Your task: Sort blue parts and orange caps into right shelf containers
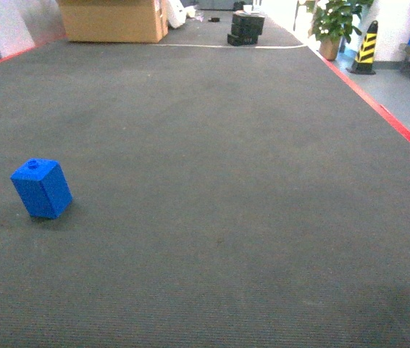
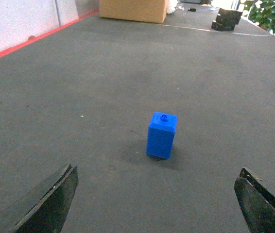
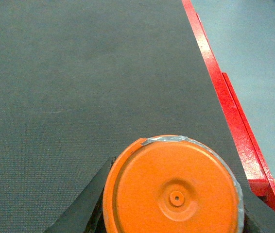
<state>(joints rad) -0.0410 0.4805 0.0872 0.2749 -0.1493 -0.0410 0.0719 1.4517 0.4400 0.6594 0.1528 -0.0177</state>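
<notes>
Between right end effector (image 3: 174, 204) fingers, orange cap (image 3: 174, 189), no legible print; left end effector (image 2: 157, 204) spread before blue part (image 2: 162, 135).

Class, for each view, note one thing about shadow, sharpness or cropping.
Head: soft shadow under the blue part. Left wrist: the part is sharp, the open fingers cropped at the edge. Right wrist: the orange cap fills the foreground, cut off below.
</notes>
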